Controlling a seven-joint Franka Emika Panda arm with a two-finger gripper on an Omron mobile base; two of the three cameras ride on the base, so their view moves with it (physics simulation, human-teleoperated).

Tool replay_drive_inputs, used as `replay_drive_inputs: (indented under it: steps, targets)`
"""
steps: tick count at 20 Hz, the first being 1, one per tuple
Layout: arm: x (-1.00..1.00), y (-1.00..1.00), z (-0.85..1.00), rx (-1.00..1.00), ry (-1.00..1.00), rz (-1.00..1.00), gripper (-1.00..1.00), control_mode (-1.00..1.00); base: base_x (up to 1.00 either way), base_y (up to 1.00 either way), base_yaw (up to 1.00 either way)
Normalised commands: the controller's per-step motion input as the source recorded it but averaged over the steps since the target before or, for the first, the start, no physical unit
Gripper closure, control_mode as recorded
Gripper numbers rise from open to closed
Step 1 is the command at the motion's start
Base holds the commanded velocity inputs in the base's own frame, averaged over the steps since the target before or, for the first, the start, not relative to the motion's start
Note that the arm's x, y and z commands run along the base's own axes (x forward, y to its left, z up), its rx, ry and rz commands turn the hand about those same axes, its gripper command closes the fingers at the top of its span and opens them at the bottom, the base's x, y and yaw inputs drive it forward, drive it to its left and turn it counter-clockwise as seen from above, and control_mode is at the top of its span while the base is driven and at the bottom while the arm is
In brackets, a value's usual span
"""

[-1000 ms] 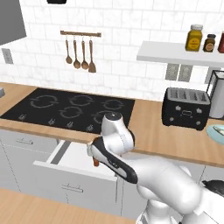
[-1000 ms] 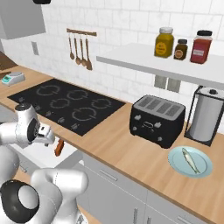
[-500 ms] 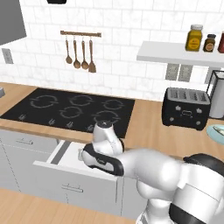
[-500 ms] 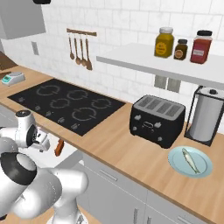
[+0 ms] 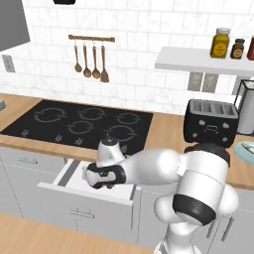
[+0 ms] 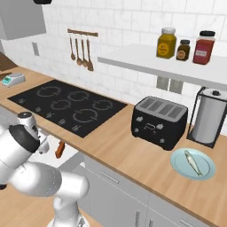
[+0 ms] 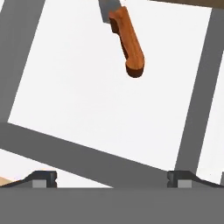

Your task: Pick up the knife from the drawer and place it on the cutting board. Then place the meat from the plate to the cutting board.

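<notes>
The knife point(image 7: 129, 41) lies on the white floor of the open drawer point(image 7: 96, 100), its orange-brown handle toward me and its grey blade cut off by the top edge. My gripper point(image 7: 111, 179) hovers above the drawer floor, open and empty, some way short of the handle. In the left base view my hand point(image 5: 101, 176) hangs over the drawer point(image 5: 74, 173). The knife's handle point(image 6: 60, 149) shows beside my arm. The meat point(image 6: 195, 162) rests on the light blue plate point(image 6: 206, 173) at the right. A darker brown wooden corner point(image 6: 4, 60) at the far left looks like the cutting board.
A black cooktop point(image 5: 79, 121) is set into the wooden counter above the drawer. A black toaster point(image 6: 159, 119) and a paper towel roll point(image 6: 210, 117) stand at the right. Utensils point(image 5: 89, 62) hang on the wall. Jars point(image 6: 184, 44) sit on a shelf.
My arm has folded lower and swung its hand a little to the left over the open drawer. The jaws stayed open, and the knife has not moved.
</notes>
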Motion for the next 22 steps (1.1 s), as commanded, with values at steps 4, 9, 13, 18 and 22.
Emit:
replay_drive_inputs:
  steps: [4,9,13,18,22]
  targets:
    - [0.07,0.09,-0.55,0.0,0.21,-0.08,-1.0,-1.0,0.0,0.0,0.0]
    - [-0.42,0.38,-0.53,-0.01,0.18,-0.01,-1.0,-1.0,0.0,0.0,0.0]
    - [-1.0,0.85,-0.18,-0.07,0.0,0.04,-1.0,-1.0,0.0,0.0,0.0]
    - [-0.99,0.76,0.04,-0.07,0.0,0.07,-1.0,-1.0,0.0,0.0,0.0]
    - [-0.15,-0.2,0.88,0.0,-0.21,0.0,-1.0,-1.0,0.0,0.0,0.0]
